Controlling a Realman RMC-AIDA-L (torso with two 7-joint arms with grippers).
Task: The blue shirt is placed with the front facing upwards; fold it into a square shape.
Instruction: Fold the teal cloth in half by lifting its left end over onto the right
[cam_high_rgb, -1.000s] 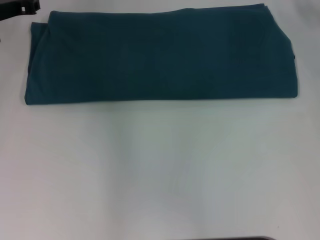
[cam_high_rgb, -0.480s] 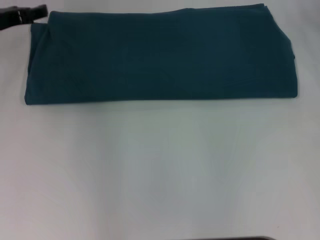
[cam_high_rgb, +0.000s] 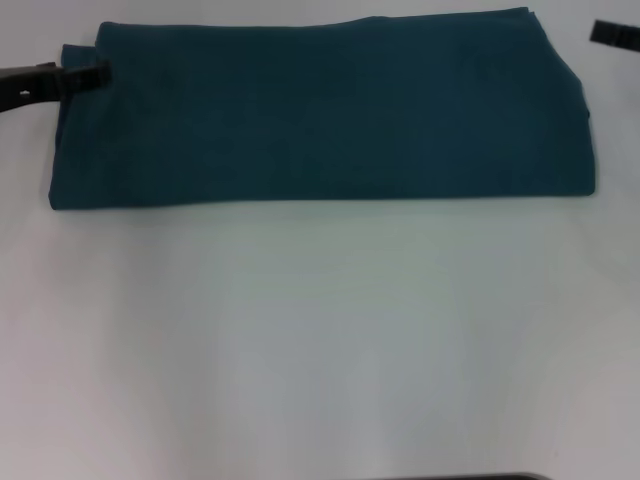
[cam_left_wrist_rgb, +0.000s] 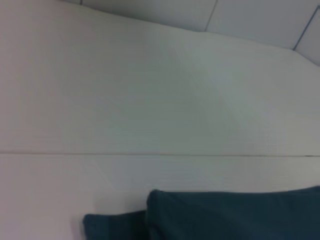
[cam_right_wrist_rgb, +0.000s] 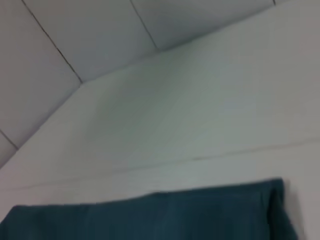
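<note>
Blue shirt (cam_high_rgb: 320, 110): folded into a long band, plain side up, lying across the far part of the white table (cam_high_rgb: 320, 340), long edges running left to right. Small flap of a lower layer poking out at the left end, seen also in the left wrist view (cam_left_wrist_rgb: 115, 225). Left tool (cam_high_rgb: 95, 73): reaching in from the left edge, tip over the shirt's far-left corner; contact with the cloth and opening of the tool impossible to tell. Right tool (cam_high_rgb: 612, 35): just off the far-right corner, apart from the cloth; opening also impossible to tell.
</note>
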